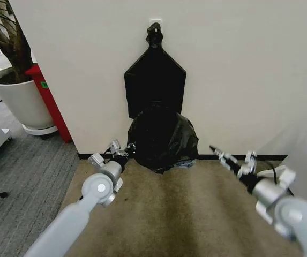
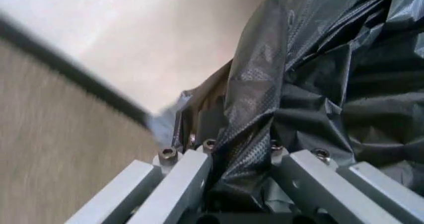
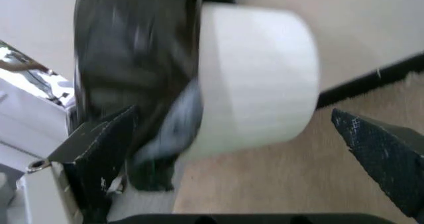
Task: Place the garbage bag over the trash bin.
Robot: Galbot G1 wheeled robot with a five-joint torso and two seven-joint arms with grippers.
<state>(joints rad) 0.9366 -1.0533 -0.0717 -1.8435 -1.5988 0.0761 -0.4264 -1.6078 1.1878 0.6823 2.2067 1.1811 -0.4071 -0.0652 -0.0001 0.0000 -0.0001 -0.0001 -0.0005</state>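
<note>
No writing or label can be read anywhere. At the left edge of the head view lies grey carpet [image 1: 24,171]; the tan floor [image 1: 191,209] fills the lower middle, meeting a cream wall [image 1: 249,69] along a dark baseboard [image 1: 266,157]. In the upper left stands a large white plant pot [image 1: 19,99] beside a red panel [image 1: 49,99]. At the centre top, a flat black bundle [image 1: 154,80] with a knotted top hangs on the wall, its long axis vertical.

Just below it, at the frame's centre against the wall, the garbage bag [image 1: 163,138] bulges as a crinkled, glossy black mass reaching down to the floor. In the right wrist view the trash bin [image 3: 258,80] shows cream-white, with the bag [image 3: 132,85] draped over one side of it and the other side bare.

The left gripper [image 1: 126,150] is at the bag's lower left edge in the head view. In the left wrist view its jaws are closed on a fold of the bag [image 2: 318,85], the film bunched between the metal fingers [image 2: 178,182] and running away from them toward the upper right.

The right gripper [image 1: 221,153] is to the right of the bag, apart from it. In its own view the dark fingertips [image 3: 381,149] stand wide apart and hold nothing, with the bin seen between them farther off.
</note>
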